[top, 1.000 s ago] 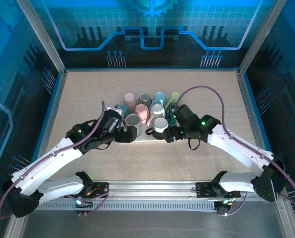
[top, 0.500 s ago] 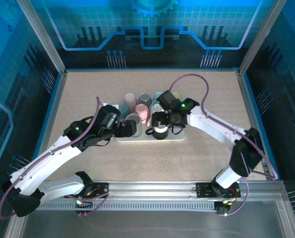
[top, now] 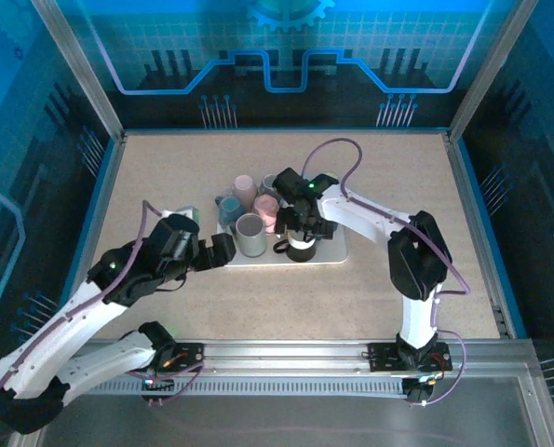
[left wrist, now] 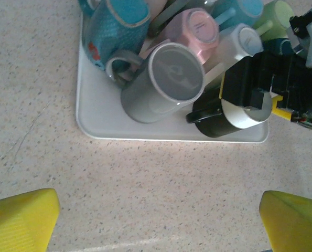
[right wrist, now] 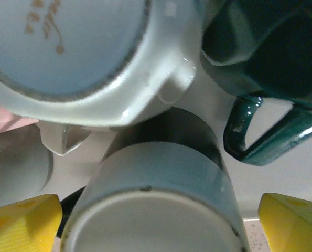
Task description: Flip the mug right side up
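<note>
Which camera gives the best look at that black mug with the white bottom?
The left wrist view: the black mug shows its handle, dark side and upturned white bottom. The top view shows it small, partly under the right arm; the right wrist view is a cropped close-up.

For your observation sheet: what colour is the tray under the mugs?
White; the tray shows best in the left wrist view.
</note>
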